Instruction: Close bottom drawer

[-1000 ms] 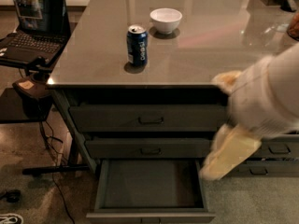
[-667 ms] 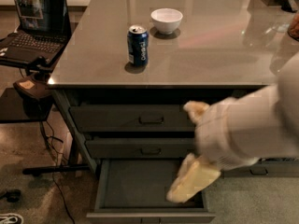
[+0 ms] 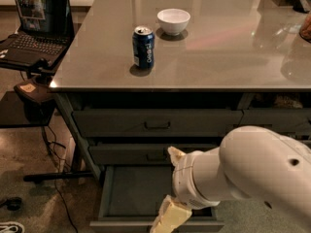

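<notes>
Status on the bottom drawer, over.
Gripper open, low over bottom drawer, near its front. Drawer pulled out, floor bare. Nothing seen blocking it.

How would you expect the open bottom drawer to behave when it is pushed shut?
The bottom drawer shows a bare floor, so it probably slides lightly. Being wide and rigid, it may skew if pushed near a corner; the gripper, open above its front edge near the middle, seems well placed.
</notes>
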`<state>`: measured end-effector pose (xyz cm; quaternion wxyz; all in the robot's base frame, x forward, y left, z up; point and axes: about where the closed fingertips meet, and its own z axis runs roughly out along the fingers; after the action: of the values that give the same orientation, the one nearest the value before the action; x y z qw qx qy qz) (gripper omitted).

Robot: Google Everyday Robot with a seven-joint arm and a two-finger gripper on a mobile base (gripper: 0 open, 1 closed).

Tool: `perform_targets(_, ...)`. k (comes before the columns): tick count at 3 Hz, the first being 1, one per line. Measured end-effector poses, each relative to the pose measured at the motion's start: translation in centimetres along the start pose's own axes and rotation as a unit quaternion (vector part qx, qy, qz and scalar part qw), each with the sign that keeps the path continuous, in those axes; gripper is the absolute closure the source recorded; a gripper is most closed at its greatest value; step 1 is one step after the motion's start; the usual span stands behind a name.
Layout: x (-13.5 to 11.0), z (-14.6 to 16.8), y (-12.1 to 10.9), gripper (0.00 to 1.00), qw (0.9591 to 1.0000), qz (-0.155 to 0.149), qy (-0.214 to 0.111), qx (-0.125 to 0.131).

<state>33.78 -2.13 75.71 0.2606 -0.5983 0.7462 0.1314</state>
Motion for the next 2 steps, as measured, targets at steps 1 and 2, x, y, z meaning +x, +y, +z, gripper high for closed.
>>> perform_targets(1,0.0,-0.1,0.0,0.00,1.0000,0.000,0.000,0.001)
perform_targets(2,0.8,2.5,0.4,0.00,0.9998,0.016,0.003,0.010)
